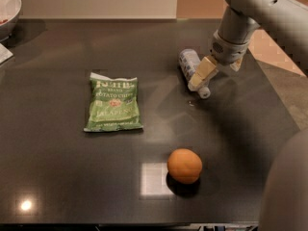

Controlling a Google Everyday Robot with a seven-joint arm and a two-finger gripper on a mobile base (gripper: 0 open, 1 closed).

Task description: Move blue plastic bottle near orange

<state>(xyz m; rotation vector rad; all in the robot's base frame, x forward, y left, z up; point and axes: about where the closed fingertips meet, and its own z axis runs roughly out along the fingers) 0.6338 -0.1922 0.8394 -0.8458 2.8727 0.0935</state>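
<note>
- The blue plastic bottle (188, 61) lies on its side on the far right part of the dark table (62, 162). Its white cap points toward you and a little right, and its base points away. You cannot make out whether anything is inside it.
- The gripper (201, 79) is down at the bottle's right flank, its pale tip covering the cap end of the body. It is spread, not pressed together or pinching the bottle.
- The grey arm (250, 8) comes in from the far right corner and slopes down to the gripper.
- The orange (184, 165) sits on the near side of the table, well apart from the bottle and almost straight in front of it. It rests just right of a bright square glare on the tabletop.
- To the left of both you see a green chip bag (114, 105) lying flat, label up, its top edge toward the far side. It touches neither the bottle nor the orange.
- At the far left corner a pale bowl (12, 6) is cut off by the edge of the view. A trace of red shows inside it, but you cannot tell what it holds.
</note>
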